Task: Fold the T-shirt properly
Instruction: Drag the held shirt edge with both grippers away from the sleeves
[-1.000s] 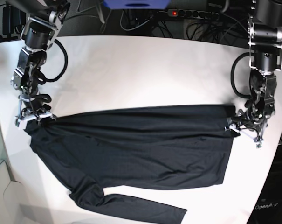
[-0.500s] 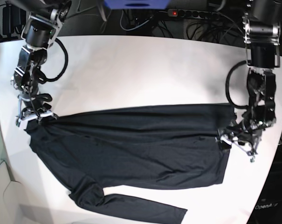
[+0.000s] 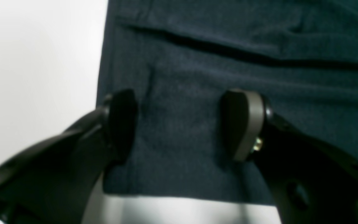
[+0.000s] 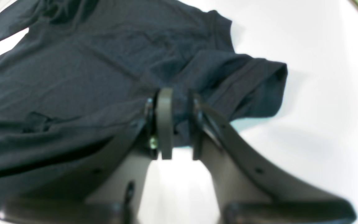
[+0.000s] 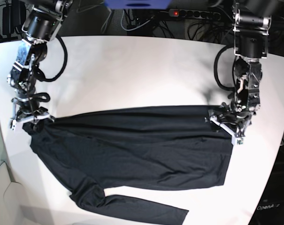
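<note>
The base view looks down from high above the desk [image 5: 132, 65], taking in both arms. Each wrist view sits just behind its claw, close to the T-shirt [image 5: 132, 145], which all three views share.

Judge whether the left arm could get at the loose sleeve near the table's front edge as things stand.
Probably yes: the left gripper is open and holds nothing, and the sleeve lies uncovered on the table, though reach is uncertain.

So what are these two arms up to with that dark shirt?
They are folding the T-shirt, which lies spread on the white table. The right end effector pinches one end of the fabric. The left end effector is open, its fingers astride the opposite edge without gripping. One sleeve trails toward the camera.
</note>
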`<state>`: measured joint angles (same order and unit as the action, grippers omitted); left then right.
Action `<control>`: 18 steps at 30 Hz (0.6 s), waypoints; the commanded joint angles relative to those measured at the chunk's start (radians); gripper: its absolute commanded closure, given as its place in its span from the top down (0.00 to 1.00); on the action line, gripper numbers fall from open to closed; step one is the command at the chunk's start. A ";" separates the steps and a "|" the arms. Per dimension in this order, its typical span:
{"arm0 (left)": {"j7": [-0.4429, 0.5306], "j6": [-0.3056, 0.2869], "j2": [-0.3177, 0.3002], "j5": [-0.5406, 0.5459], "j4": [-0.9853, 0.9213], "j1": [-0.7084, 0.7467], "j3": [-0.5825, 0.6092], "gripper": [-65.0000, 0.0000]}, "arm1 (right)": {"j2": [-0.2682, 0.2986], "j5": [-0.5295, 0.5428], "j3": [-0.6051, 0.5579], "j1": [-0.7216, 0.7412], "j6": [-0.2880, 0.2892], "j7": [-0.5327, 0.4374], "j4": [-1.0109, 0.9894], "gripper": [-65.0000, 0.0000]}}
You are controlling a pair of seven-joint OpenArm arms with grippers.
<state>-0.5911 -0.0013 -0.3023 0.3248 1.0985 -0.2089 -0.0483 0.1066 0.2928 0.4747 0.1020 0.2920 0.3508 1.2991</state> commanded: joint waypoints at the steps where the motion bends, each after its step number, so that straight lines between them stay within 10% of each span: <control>1: -0.020 0.008 -0.018 0.000 -0.010 -0.011 -0.005 0.66 | 0.020 0.006 0.002 0.023 0.006 -0.023 0.003 0.20; 18: 0.001 -0.081 -0.062 0.000 -0.042 -0.019 -0.012 0.66 | 0.071 0.007 0.003 0.071 0.006 -0.028 -0.195 0.22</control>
<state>-0.5552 -0.0948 -0.3492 0.3317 1.0542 -0.2169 -0.0570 0.1612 0.2928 0.4755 0.1539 0.2920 0.3462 1.0889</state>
